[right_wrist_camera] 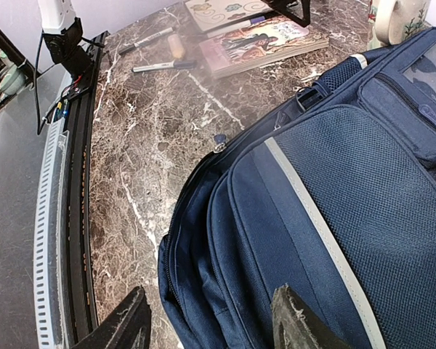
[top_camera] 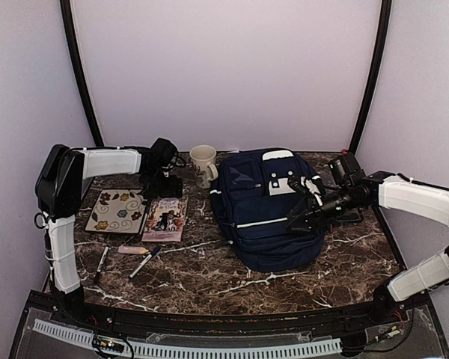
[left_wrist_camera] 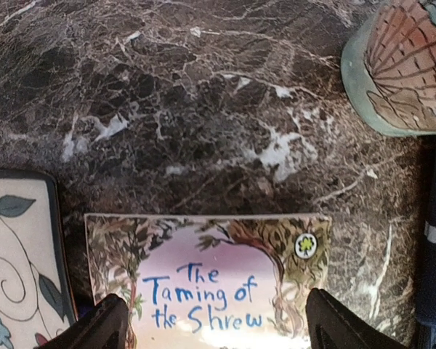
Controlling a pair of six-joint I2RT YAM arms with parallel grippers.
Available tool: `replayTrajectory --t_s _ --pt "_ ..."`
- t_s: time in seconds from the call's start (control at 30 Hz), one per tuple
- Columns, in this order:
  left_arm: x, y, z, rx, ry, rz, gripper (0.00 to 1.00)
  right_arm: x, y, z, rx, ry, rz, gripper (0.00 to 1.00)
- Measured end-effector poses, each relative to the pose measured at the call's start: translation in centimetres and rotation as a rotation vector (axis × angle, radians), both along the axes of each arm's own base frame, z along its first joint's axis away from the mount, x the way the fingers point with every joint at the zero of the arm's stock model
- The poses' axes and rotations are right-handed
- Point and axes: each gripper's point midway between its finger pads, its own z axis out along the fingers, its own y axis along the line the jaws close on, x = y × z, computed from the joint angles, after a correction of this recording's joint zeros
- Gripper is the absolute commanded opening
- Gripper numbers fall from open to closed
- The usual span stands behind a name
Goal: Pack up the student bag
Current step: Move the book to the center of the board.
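The navy student bag (top_camera: 266, 213) lies flat on the marble table, right of centre, with its white patch at the far end. In the right wrist view the bag (right_wrist_camera: 334, 211) shows an unzipped side opening (right_wrist_camera: 180, 247). My right gripper (top_camera: 299, 222) is open and hovers over the bag's right side; its jaws (right_wrist_camera: 211, 323) straddle the bag's edge by the opening and hold nothing. My left gripper (top_camera: 165, 189) is open above the far end of a book, "The Taming of the Shrew" (left_wrist_camera: 211, 276), with its fingers (left_wrist_camera: 102, 327) spread to either side of the cover.
A cream mug (top_camera: 203, 163) stands left of the bag's far end, near the book (top_camera: 166, 218). A floral notebook (top_camera: 118, 211) lies left of the book. A highlighter (top_camera: 132, 249) and two markers (top_camera: 144, 263) (top_camera: 102, 263) lie nearer the front edge.
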Motion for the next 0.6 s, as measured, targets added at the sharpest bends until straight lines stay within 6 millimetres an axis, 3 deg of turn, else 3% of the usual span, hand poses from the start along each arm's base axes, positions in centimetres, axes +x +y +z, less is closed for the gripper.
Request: replayTrajectory --t_s 0.13,0.47,0.6 --pt "0.9 0.7 -1.1 0.034 0.008 0.022 0.89 0.0 0.0 0.0 -0.001 0.001 0.000 0.58" --pt "0.7 2.2 -2.8 0.095 0.042 0.054 0.89 0.0 0.1 -0.7 -0.006 0.027 0.004 0.58" --pt "0.8 2.1 -3.0 0.087 0.045 0.058 0.97 0.0 0.1 -0.9 -0.009 0.034 0.005 0.59"
